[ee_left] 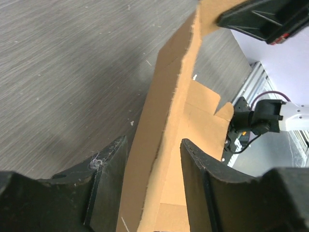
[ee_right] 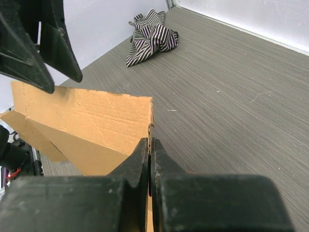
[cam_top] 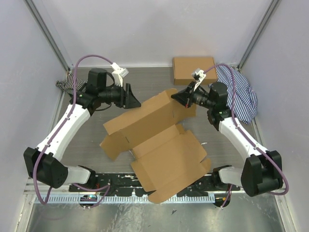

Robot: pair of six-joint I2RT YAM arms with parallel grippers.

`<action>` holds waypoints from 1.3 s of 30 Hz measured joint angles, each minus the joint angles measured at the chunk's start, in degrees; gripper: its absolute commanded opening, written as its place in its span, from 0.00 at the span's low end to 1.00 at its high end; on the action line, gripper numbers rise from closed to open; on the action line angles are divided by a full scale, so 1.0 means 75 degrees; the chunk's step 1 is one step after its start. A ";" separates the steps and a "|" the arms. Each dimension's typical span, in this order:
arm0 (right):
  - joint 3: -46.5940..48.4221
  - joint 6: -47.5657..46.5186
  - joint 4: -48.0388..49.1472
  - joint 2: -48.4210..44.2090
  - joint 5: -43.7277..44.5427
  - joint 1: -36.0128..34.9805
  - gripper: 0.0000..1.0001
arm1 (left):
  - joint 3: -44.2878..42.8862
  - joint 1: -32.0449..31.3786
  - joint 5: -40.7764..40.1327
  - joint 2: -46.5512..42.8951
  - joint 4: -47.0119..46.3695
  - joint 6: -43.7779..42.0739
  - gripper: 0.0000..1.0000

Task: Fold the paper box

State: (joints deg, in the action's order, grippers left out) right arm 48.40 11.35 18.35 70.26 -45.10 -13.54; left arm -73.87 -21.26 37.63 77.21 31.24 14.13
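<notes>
Clearly the paper box [cam_top: 164, 145] is light, thin corrugated board: stiff across its panels, willing to bend only along the scored creases, and likely to dent or tear at its ragged die-cut edges if pinched hard or twisted. It lies in the middle of the surface [cam_top: 87, 140], half formed. Its broad base panel reaches toward the lower centre of the overhead frame, and one long wall is raised and runs diagonally up toward the centre right. The sensible places to take hold are the free edges of a wall or flap close to a crease, so that the fold follows the score and the panel does not buckle. The right hand [cam_top: 177, 99] comes in from the right of the overhead frame and is clamped on the upper corner of that raised wall. In its wrist view, its fingers [ee_right: 137, 159] are pressed together with the board's edge between them. The left hand [cam_top: 131, 98] reaches in from the upper left with its forearm angled down. Its fingers [ee_left: 108, 179] stand apart and straddle the wall's top edge without gripping it, one on each side of the board.
</notes>
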 measured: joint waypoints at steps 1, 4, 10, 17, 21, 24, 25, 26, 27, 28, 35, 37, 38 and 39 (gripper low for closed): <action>0.0017 -0.0015 -0.0032 0.0026 0.0000 -0.0006 0.03 | 0.0000 -0.0041 0.0044 0.0000 0.0000 -0.0006 0.55; 0.0163 -0.0067 -0.0204 0.0184 0.0003 -0.0032 0.03 | 0.0000 -0.0318 0.0154 0.0015 -0.0003 -0.0070 0.54; 0.0277 -0.0096 -0.0498 0.0303 0.0006 -0.0067 0.03 | 0.0000 -0.0860 0.0076 0.0277 0.0154 -0.0297 0.35; 0.0408 -0.0102 -0.0723 0.0347 0.0067 -0.0087 0.13 | -0.0017 -0.1011 -0.0350 0.0396 0.0533 -0.0504 0.02; 0.0562 -0.0090 -0.1043 0.0399 0.0274 -0.0114 0.38 | -0.0236 -0.1058 -0.0653 0.0396 0.0825 -0.0624 0.00; 0.0825 -0.0076 -0.1443 0.0405 0.0586 -0.0117 0.65 | -0.0609 -0.1145 -0.1078 0.0399 0.1271 -0.0723 0.00; 0.0959 -0.0064 -0.1609 0.0405 0.0752 -0.0117 0.69 | -0.0801 -0.1221 -0.1259 0.0399 0.1451 -0.0778 0.00; 0.1049 -0.0015 -0.1737 0.0405 0.0880 -0.0117 0.71 | -0.1035 -0.1332 -0.1472 0.0399 0.1638 -0.0845 0.00; 0.1157 0.0009 -0.1909 0.0399 0.1070 -0.0117 0.77 | -0.1233 -0.1445 -0.1667 0.0399 0.1772 -0.0901 0.00; 0.1253 0.0020 -0.2113 0.0388 0.1265 -0.0117 0.92 | -0.1483 -0.1614 -0.1967 0.0399 0.1944 -0.0976 0.00; 0.2049 0.0682 -0.4062 0.0379 0.2640 -0.0117 0.96 | -0.2384 -0.3005 -0.4226 0.0545 0.2780 -0.1632 0.00; 0.2197 0.0973 -0.4517 0.0379 0.2900 -0.0117 0.96 | -0.2372 -0.3296 -0.4957 0.0737 0.2973 -0.1769 0.00; 0.2241 0.1145 -0.4727 0.0379 0.3013 -0.0117 0.95 | -0.2349 -0.3450 -0.5403 0.0883 0.3069 -0.1827 0.00; 0.2259 0.1317 -0.4899 0.0373 0.3092 -0.0117 0.95 | -0.2320 -0.3564 -0.5794 0.1029 0.3115 -0.1865 0.00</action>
State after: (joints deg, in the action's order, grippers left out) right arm 65.34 21.23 -18.39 73.06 -21.91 -14.41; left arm -91.26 -47.99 -5.82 84.93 54.61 0.14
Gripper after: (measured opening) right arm 0.960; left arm 0.015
